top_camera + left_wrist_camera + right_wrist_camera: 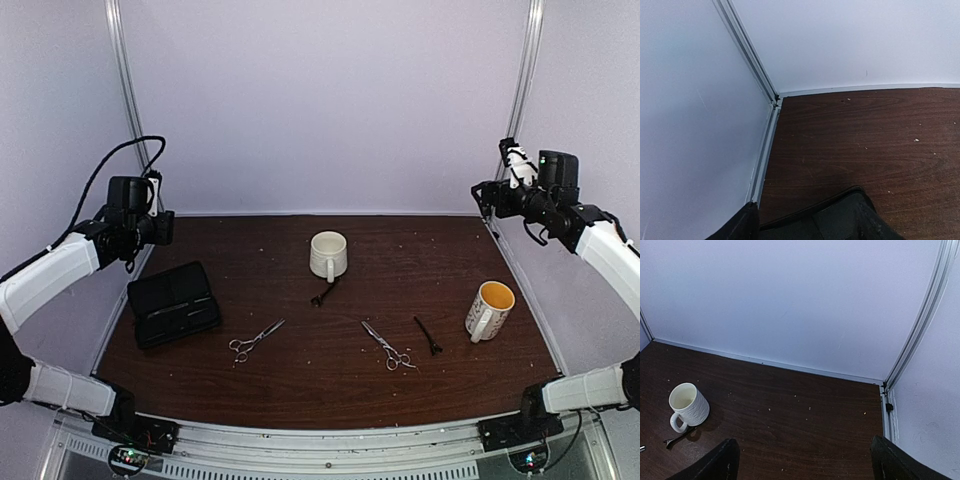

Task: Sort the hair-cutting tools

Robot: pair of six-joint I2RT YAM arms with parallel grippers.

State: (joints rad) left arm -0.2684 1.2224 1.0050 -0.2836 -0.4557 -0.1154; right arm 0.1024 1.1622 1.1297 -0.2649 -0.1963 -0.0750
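Note:
Two silver scissors lie on the brown table, one at front left (pixel 256 340) and one at front centre (pixel 388 346). One black hair clip (pixel 428 335) lies right of the centre scissors. The other clip (pixel 323 294) lies just in front of the white mug (pixel 328 255); that clip (pixel 677 439) and mug (pixel 687 405) also show in the right wrist view. My left gripper (pixel 163 228) is raised at far left, open and empty (pixel 807 230). My right gripper (pixel 482 198) is raised at far right, open and empty (pixel 807 462).
A flat black case (pixel 173 303) lies at the left, and its corner shows low in the left wrist view (pixel 840 215). A yellow-lined mug (pixel 489 310) stands at the right. White walls with metal rails close in the back and sides.

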